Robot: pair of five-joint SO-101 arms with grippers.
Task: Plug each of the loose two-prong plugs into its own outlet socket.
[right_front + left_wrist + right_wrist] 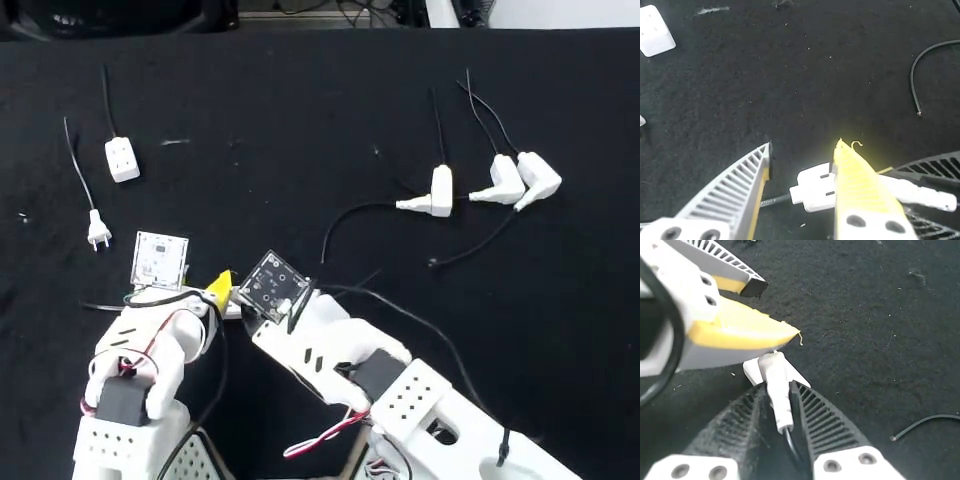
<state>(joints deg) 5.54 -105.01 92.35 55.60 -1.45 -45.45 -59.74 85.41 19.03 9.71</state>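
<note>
My right gripper point(779, 385) is shut on a long white plug point(778, 400) whose black cable runs back between its black fingers. The plug's front end meets a white socket block point(812, 187) with a cable of its own. I cannot tell how deep the plug sits in it. My left gripper point(804, 145) stands open around that block, with the white finger point(747, 175) to one side and the yellow finger point(855, 180) over the joint. In the high view both grippers meet near the table's front, left gripper point(222, 296) beside right gripper point(250, 310).
A loose two-prong plug point(97, 232) and a separate white socket point(121, 158) lie at the left, each with a thin cable. Three white plug-and-socket pieces point(505, 185) with cables lie at the right. A black cable point(345, 215) from the leftmost of these curls mid-table.
</note>
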